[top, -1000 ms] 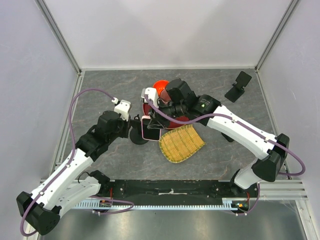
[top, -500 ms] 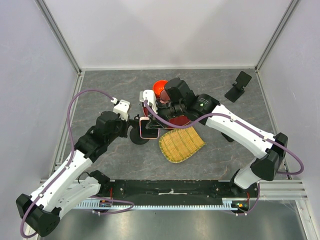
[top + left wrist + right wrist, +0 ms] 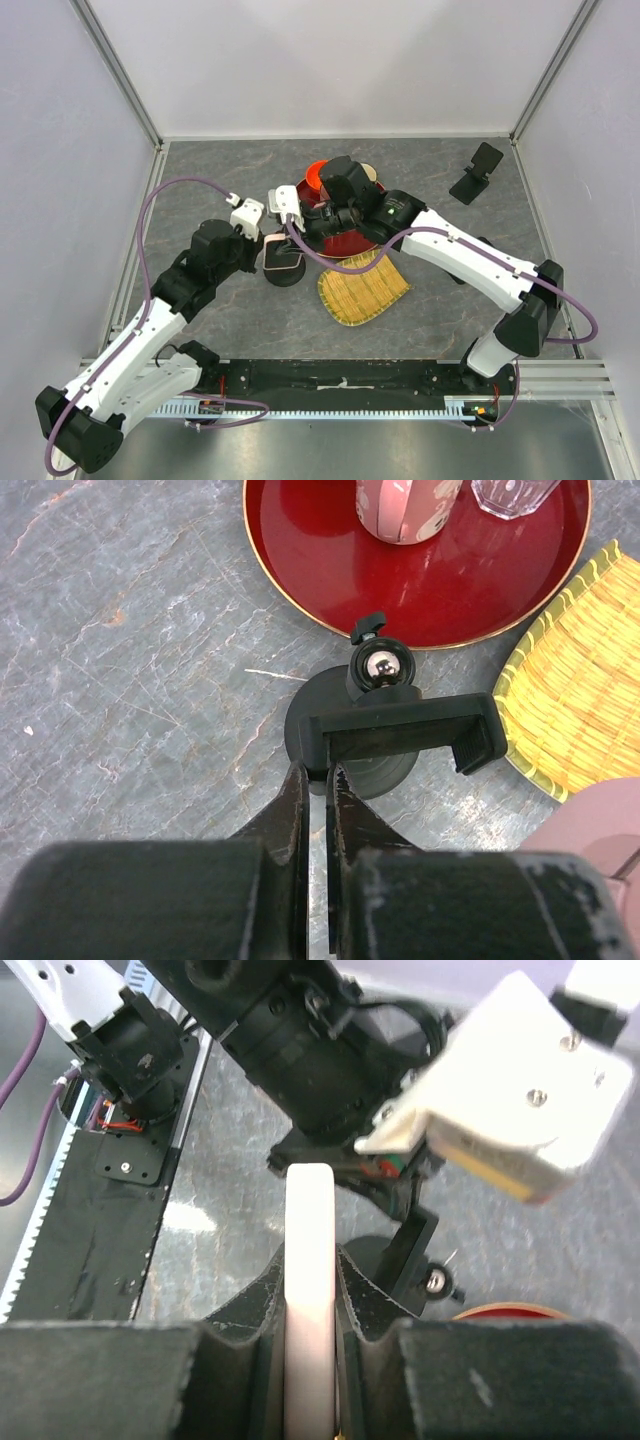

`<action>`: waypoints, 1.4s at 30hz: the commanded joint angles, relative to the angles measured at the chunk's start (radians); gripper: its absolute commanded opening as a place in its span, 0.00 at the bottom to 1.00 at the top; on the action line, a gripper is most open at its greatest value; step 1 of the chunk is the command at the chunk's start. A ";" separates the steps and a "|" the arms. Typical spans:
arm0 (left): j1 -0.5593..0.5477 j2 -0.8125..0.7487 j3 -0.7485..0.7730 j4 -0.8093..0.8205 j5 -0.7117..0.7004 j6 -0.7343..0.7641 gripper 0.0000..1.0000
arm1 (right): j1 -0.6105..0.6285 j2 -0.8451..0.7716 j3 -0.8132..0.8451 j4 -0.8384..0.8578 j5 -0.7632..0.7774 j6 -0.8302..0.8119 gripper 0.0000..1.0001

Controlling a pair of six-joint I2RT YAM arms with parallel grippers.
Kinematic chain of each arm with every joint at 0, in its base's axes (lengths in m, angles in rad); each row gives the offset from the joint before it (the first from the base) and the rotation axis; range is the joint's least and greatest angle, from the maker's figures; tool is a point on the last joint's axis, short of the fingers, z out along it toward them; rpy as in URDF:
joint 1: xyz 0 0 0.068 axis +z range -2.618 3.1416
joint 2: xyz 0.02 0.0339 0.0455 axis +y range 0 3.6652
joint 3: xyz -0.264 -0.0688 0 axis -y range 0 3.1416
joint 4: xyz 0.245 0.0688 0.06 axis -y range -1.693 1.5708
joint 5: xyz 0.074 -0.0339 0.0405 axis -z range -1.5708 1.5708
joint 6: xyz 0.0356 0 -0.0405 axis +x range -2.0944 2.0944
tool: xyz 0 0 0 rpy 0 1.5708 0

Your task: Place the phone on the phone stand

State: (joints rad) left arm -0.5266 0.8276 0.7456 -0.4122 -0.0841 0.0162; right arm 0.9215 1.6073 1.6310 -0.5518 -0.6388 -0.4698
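Note:
The black phone stand has a round base, a ball joint and a clamp bar. It stands on the grey table just left of the red tray. My left gripper is shut on the left end of the clamp bar. My right gripper is shut on the pink phone, which it holds edge-on. In the top view the phone hangs directly over the stand, beside my left gripper. The phone's corner shows at the lower right of the left wrist view.
A red tray holding a pink cup and a glass lies behind the stand. A yellow bamboo tray lies to its right. A second black stand sits at the back right corner.
My right gripper has carried the phone left and slightly back, from beside the bamboo tray to over the stand. My left gripper stays on the clamp.

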 commanded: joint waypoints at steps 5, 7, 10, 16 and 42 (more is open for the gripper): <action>0.025 -0.001 0.032 -0.019 0.210 0.155 0.02 | 0.010 0.019 -0.043 0.231 -0.162 -0.211 0.00; 0.030 0.007 0.038 -0.026 0.230 0.176 0.02 | 0.010 0.022 -0.051 0.222 -0.183 -0.245 0.00; 0.043 0.010 0.044 -0.022 0.273 0.183 0.02 | 0.008 0.032 -0.056 0.214 -0.193 -0.305 0.00; 0.074 0.018 0.055 -0.042 0.329 0.182 0.02 | 0.011 0.108 0.004 0.144 -0.231 -0.401 0.00; 0.080 -0.015 0.014 -0.031 0.397 0.197 0.02 | -0.082 0.287 0.168 -0.086 -0.374 -0.503 0.00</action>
State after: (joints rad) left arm -0.4362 0.8402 0.7639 -0.4484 0.2356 0.1757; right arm 0.8726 1.8774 1.7428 -0.6640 -0.9565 -0.9321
